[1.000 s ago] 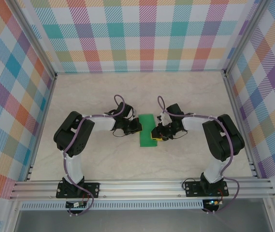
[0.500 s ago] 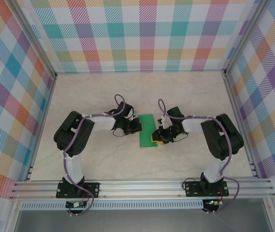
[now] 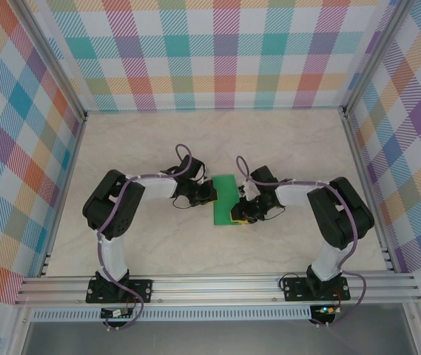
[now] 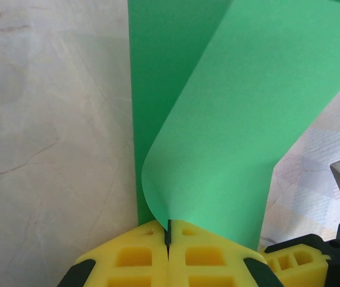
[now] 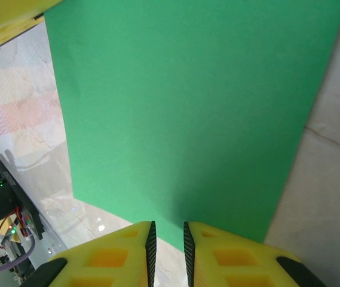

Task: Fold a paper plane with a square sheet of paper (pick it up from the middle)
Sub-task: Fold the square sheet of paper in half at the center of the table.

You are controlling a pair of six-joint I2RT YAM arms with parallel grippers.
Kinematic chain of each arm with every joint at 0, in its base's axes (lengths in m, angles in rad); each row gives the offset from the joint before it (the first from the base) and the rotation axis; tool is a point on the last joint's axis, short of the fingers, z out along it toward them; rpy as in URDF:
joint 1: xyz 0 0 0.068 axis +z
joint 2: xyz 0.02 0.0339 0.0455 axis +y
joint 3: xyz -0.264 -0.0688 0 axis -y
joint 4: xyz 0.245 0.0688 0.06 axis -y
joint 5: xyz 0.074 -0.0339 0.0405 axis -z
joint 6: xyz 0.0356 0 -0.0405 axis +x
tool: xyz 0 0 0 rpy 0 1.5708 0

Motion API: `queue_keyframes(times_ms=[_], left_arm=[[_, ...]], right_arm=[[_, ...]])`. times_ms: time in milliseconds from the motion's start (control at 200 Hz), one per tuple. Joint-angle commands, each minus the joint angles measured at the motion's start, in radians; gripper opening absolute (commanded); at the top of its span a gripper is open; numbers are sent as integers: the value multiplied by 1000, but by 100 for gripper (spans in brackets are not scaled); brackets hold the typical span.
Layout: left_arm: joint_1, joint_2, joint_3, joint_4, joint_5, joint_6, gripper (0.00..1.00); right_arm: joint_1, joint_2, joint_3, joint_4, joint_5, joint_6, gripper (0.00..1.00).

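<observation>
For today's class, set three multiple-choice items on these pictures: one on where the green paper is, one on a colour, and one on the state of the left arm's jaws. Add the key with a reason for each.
1. Where is the sheet of paper?
A) off to the left of both grippers
B) between the left gripper and the right gripper
C) off to the right of both grippers

2. What colour is the paper?
A) red
B) white
C) green

3. How do the left gripper's jaws stand?
A) shut on the paper's edge
B) wide open
C) shut on nothing

Key:
1 B: the top view shows the sheet lying between the two arms' tips.
2 C: every view shows it bright green.
3 A: the left wrist view shows the sheet curling up out of the closed jaws.
</observation>
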Motion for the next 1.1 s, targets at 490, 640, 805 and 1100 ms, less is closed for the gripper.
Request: queue_keyframes(times_ms=[490, 640, 805, 1100], left_arm=[[-4, 42, -3, -100, -37, 26, 3], [-4, 48, -4, -96, -36, 27, 3], [-4, 56, -7, -104, -33, 25, 3], [-4, 56, -7, -113, -31, 32, 3]], right_arm=[[6, -25, -69, -6, 24, -3, 22], [7, -38, -91, -13, 41, -5, 22], [8, -83, -71, -12, 16, 1, 23], [11, -7, -93, 6, 33, -6, 23]])
